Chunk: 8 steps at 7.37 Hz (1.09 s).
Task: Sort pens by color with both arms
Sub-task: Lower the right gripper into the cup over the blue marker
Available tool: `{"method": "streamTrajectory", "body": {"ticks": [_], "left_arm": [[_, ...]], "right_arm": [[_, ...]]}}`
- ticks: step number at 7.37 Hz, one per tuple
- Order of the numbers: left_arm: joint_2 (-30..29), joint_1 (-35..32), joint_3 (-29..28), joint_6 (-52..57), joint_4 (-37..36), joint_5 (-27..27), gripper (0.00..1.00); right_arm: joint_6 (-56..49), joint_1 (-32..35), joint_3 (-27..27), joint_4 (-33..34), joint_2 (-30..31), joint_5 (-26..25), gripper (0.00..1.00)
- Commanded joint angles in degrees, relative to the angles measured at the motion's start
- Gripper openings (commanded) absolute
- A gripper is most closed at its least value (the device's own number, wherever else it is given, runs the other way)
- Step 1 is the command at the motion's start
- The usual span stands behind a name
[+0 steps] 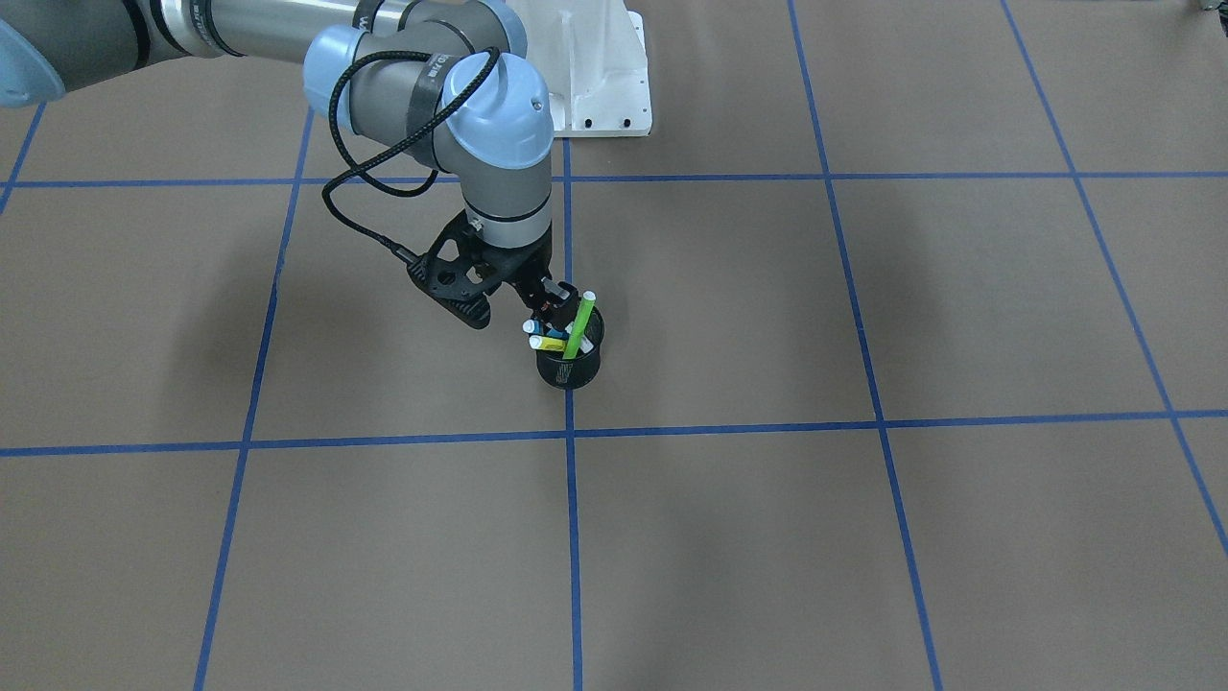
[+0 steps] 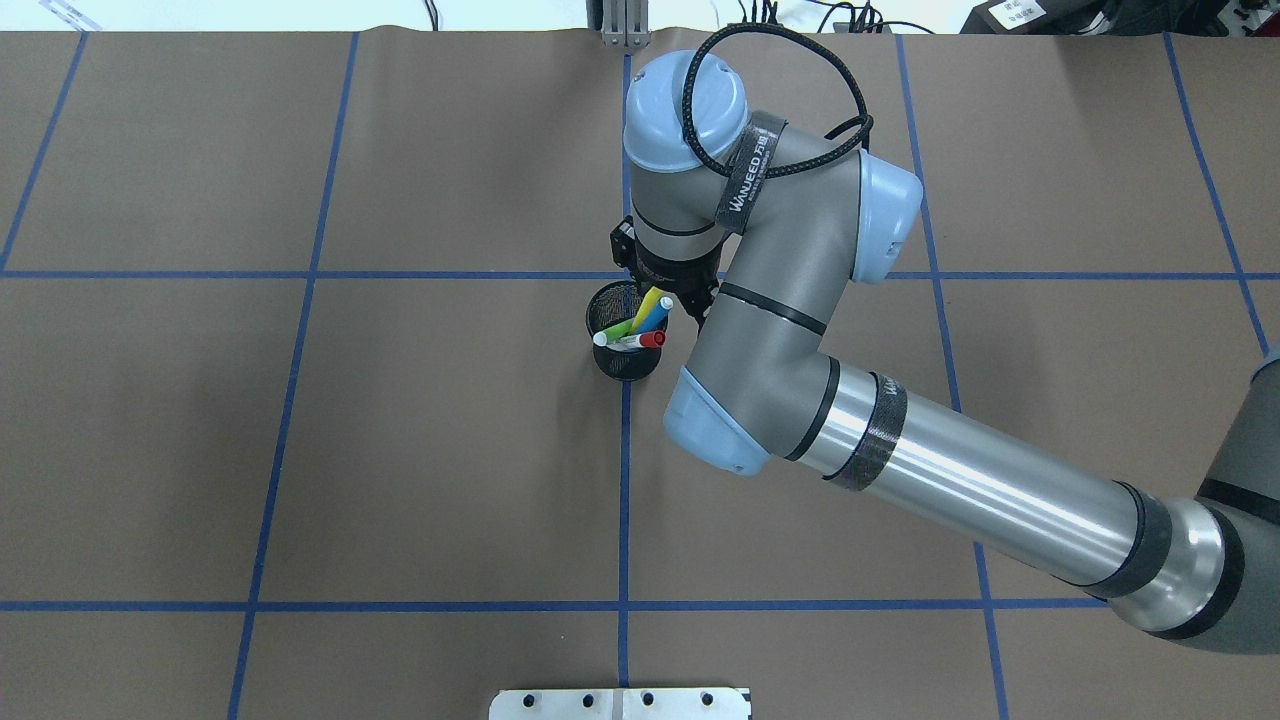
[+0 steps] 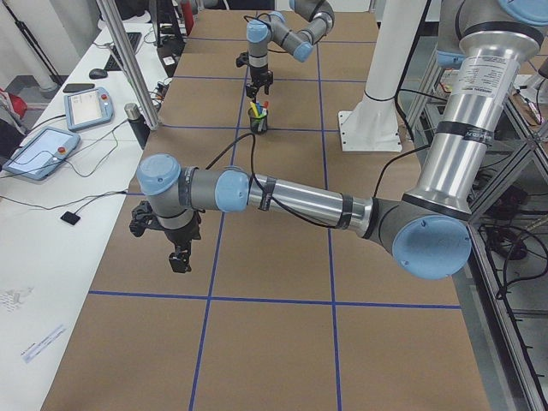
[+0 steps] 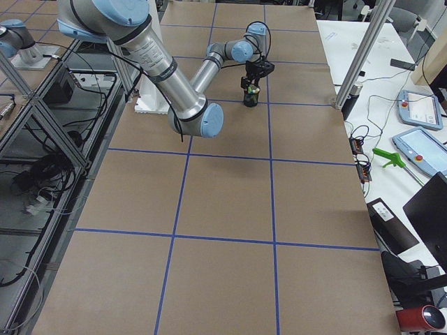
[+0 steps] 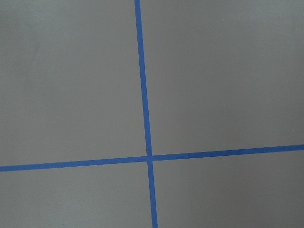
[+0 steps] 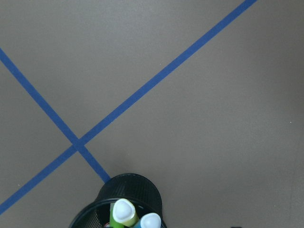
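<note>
Starting at the left, the left arm [image 3: 300,199] hangs over bare surface [image 2: 300,450], well apart from the pens. The left pincer [image 3: 180,257] points down, and I cannot tell whether it is wide or narrow. Its wrist view shows only blue tape lines [image 5: 142,95] crossing.

Near the middle of the surface, right on a tape line, stands the cup [image 2: 625,365], and all four pens are in it, none sorted yet. The green pen [image 2: 618,328] leans out to the left. The yellow pen [image 2: 647,305] and blue pen [image 2: 660,312] lean up and away toward the right. The red-capped pen [image 2: 650,340] lies lowest, nearly flat across the rim with its cap to the right.

The right pincer [image 1: 552,299] hovers just over the cup's rim, a little to the right of its centre, with the pen tops directly beneath it. It is open. The right arm [image 2: 950,480] is plainly the nearer one.

The next pick likely calls for a short straight descent onto one upper end. The yellow and blue tops sit close together, so catching two at once is a risk. Open surface lies on every side of the cup.
</note>
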<state>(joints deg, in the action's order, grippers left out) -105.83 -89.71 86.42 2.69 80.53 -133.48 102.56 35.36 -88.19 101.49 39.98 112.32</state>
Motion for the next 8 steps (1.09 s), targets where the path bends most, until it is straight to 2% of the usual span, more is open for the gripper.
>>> {"method": "streamTrajectory", "body": {"ticks": [1, 5, 6, 7, 8], "left_arm": [[0.01, -0.11, 0.07, 0.03, -0.02, -0.03, 1.0], [0.01, -0.2, 0.33, 0.03, -0.02, 0.06, 1.0], [0.01, -0.29, 0.33, 0.12, -0.02, 0.06, 1.0], [0.01, -0.29, 0.33, 0.03, -0.02, 0.06, 1.0], [0.01, -0.29, 0.33, 0.12, -0.02, 0.06, 1.0]], "right_arm": [[-0.17, -0.11, 0.64, 0.03, 0.27, 0.0, 0.85], [-0.25, -0.2, 0.91, -0.06, 0.63, 0.0, 0.84], [-0.34, -0.2, 0.91, -0.15, 0.63, -0.08, 0.75], [-1.3, -0.2, 1.09, -0.06, 0.63, -0.17, 0.59], [-1.22, -0.2, 1.18, -0.06, 0.19, -0.17, 0.48]]}}
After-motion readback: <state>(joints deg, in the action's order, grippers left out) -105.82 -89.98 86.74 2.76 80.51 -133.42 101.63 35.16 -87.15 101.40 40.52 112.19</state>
